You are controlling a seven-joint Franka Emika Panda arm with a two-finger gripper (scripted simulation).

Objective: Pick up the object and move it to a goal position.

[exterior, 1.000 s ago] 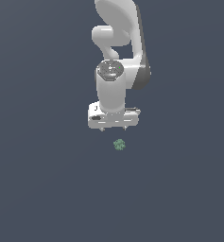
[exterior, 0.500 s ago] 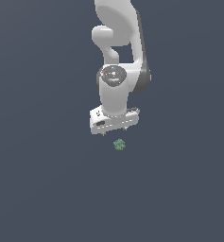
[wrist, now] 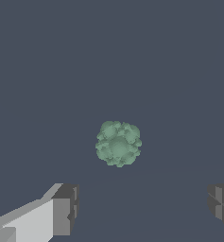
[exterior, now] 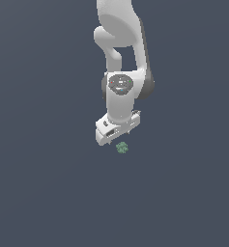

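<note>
The dark slate-grey ground filled both views, flat and featureless. Against it, in the exterior view, the white arm came down from the top edge, its wrist joint showing a round grey cap, and ended in the gripper, whose blocky white body was turned a little askew, its lower corner toward the exterior view's left.

The gripper's fingers stood wide apart. In the wrist view one finger showed as a white bar with a dark grey pad at its tip, and the other finger was only a dark grey pad at the frame's edge; the gap between them was several times the width of the lump. Nothing lay between the pads and neither touched anything.

The object, a pale-green, bumpy, mottled lump, was the smallest thing present. It looked nearly round in outline, like a tiny cauliflower head, so no long axis or pointing direction could be made out. In the wrist view it sat beyond the fingertips, roughly in line with the gap between them though nearer the white finger's side, and clear of both pads. In the exterior view the object appeared just below the gripper's body, a shade toward the exterior view's right of its lower corner, close to it but apart.
</note>
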